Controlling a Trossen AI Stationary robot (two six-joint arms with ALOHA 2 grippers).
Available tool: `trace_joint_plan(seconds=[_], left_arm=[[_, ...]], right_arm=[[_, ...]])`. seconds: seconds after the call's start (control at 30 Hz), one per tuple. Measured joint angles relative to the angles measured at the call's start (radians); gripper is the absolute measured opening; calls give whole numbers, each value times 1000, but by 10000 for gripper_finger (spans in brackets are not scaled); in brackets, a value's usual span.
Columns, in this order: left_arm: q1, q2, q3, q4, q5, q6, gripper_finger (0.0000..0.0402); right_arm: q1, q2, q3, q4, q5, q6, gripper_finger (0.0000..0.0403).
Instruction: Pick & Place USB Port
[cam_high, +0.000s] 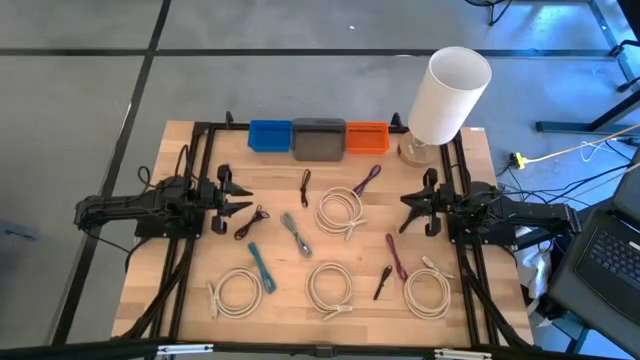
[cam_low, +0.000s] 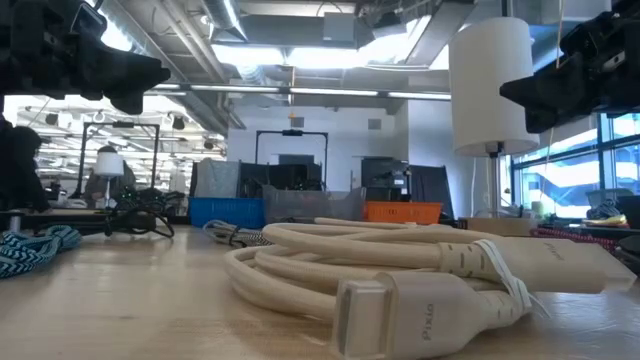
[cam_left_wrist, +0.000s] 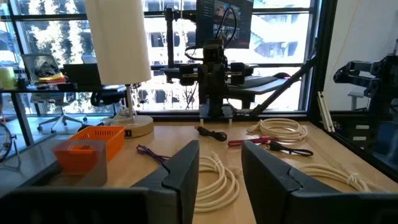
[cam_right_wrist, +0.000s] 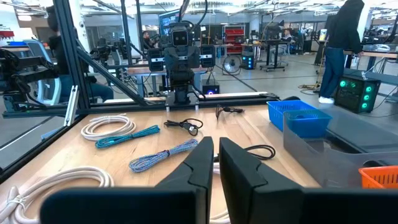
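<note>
Several cables lie flat on the wooden table (cam_high: 190, 300). White coils sit at the middle (cam_high: 340, 211), near left (cam_high: 237, 292), near middle (cam_high: 330, 286) and near right (cam_high: 428, 292); one white coil (cam_low: 400, 265) fills the low view. Among them lie a teal cable (cam_high: 262, 268), a grey braided cable (cam_high: 296, 236), a purple one (cam_high: 368, 180), a maroon one (cam_high: 396, 256) and small black ones (cam_high: 305, 185). My left gripper (cam_high: 243, 199) hovers open at the table's left side, holding nothing. My right gripper (cam_high: 408, 209) hovers at the right side, fingers (cam_right_wrist: 202, 163) almost together, holding nothing.
Three bins stand along the far edge: blue (cam_high: 269, 135), grey (cam_high: 319, 138) and orange (cam_high: 366, 136). A white-shaded lamp (cam_high: 445, 95) stands at the far right corner. Black frame rails (cam_high: 200, 160) run along both sides. A person (cam_right_wrist: 341, 43) stands in the room behind.
</note>
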Motion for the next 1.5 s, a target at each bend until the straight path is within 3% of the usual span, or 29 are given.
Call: trace_joint_plan(seconds=[0.47,0.63,0.77,0.83,1.0,1.23,1.5], left_arm=[[0,0,0,0,0,0,114],[0,0,0,0,0,0,114],[0,0,0,0,-3,1,114],[0,0,0,0,-25,0,114],[0,0,0,0,-69,1,114],[0,0,0,5,-115,44,114],[0,0,0,9,-115,40,114]], right_arm=[[0,0,0,14,0,3,31],[0,0,0,221,-23,243,31],[0,5,0,485,134,390,31],[0,11,25,499,211,438,31],[0,89,167,232,218,423,31],[0,396,461,-91,203,415,31],[0,749,729,-489,210,794,31]])
